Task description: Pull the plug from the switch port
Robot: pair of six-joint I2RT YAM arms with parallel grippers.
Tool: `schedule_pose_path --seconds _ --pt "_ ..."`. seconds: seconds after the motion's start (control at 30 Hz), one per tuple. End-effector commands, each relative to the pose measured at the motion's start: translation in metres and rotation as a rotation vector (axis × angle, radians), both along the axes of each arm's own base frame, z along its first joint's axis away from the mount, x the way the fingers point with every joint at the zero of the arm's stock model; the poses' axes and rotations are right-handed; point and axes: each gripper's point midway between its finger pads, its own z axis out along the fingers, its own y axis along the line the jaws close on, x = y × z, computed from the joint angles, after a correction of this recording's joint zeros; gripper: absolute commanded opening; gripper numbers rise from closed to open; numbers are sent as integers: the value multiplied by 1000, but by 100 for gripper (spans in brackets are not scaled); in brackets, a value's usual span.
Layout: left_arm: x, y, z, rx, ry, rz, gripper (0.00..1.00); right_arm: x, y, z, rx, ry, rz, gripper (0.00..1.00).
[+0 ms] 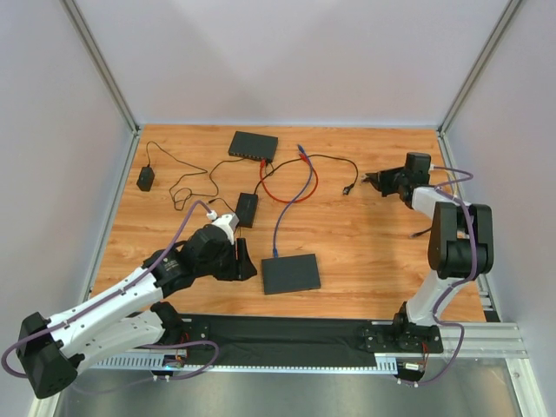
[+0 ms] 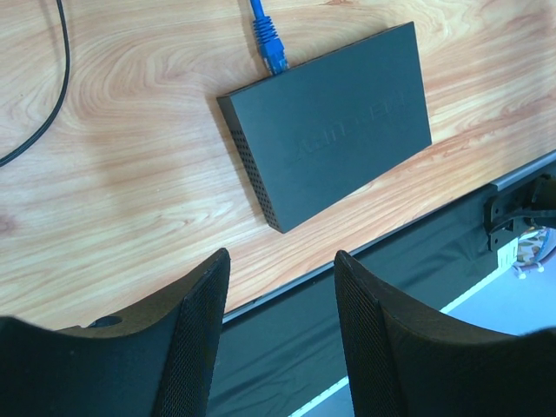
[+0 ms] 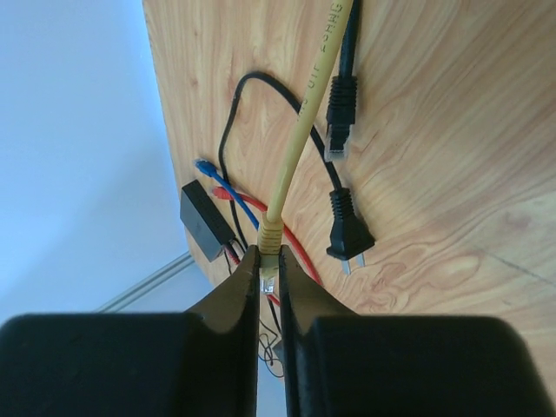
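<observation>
On the left, our left gripper (image 2: 280,269) hovered just beside the near switch (image 2: 347,130), jaws apart and nothing between them. The blue plug (image 2: 274,52) sat in a port on that switch's far edge, and its blue cable (image 1: 287,208) ran away up the table (image 1: 365,243). We judged this the plug to draw, and the left arm the one best placed for it. It could either settle on the switch's body to pin it, or close across the plug's sides with the latch tab pressed. The pull should then go straight back along the port's axis, not upward, so that the light box would neither slide nor lift. Farther back lay a second switch (image 1: 253,145) with cables at it. On the right, our right gripper (image 3: 269,261) was clamped on a yellow plug (image 3: 270,239), which was free of any port and well apart from both switches. A black power plug (image 3: 347,234) lay loose on the table beyond it. That hand would have to let go before it could help.
</observation>
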Motion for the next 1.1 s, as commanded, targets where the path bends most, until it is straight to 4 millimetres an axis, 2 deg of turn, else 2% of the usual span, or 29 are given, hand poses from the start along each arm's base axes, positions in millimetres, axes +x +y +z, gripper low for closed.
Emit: schedule_pose_path --seconds 0.0,0.13,0.2,0.23,0.27,0.37,0.47,0.5,0.53,0.67,0.7,0.73,0.83,0.87,0.9,0.97,1.07 --pt "-2 2 -1 2 5 9 60 19 4 13 45 -88 53 10" --pt "-1 1 -1 2 7 8 60 20 8 3 37 -84 98 21" --pt "-1 1 -2 5 8 7 60 18 7 2 25 -85 112 31" --pt "-1 0 -1 2 7 5 60 18 7 4 15 -90 119 35" --pt "-1 0 -2 1 8 5 60 16 7 4 -5 -95 134 44" --pt "0 -1 -2 2 7 0 60 12 10 14 -31 -100 176 50" --pt "0 -1 -3 9 6 -1 60 -2 12 27 -94 -127 233 57" --pt "1 -1 -4 13 8 0 60 -10 12 26 -122 -115 256 57" --pt "1 -2 -5 15 10 -3 60 -20 12 33 -139 -114 267 58" --pt "3 -5 -5 11 8 -8 60 -57 13 27 -205 -70 327 64" --pt "4 -6 -8 16 12 -8 60 -62 11 35 -231 -91 331 64" --pt "4 -7 -7 14 12 -9 60 -70 10 32 -265 -84 356 64" --pt "5 -10 -7 12 16 -20 60 -86 1 36 -363 -70 363 65" --pt "5 -11 -8 13 17 -21 60 -89 -5 35 -419 -64 379 70" --pt "5 -11 -9 14 21 -22 60 -89 -15 39 -473 -56 352 72" --pt "5 -11 -9 8 20 -21 60 -96 -21 38 -540 -30 393 72" --pt "4 -10 -11 8 20 -17 60 -102 -10 46 -568 -93 487 72"
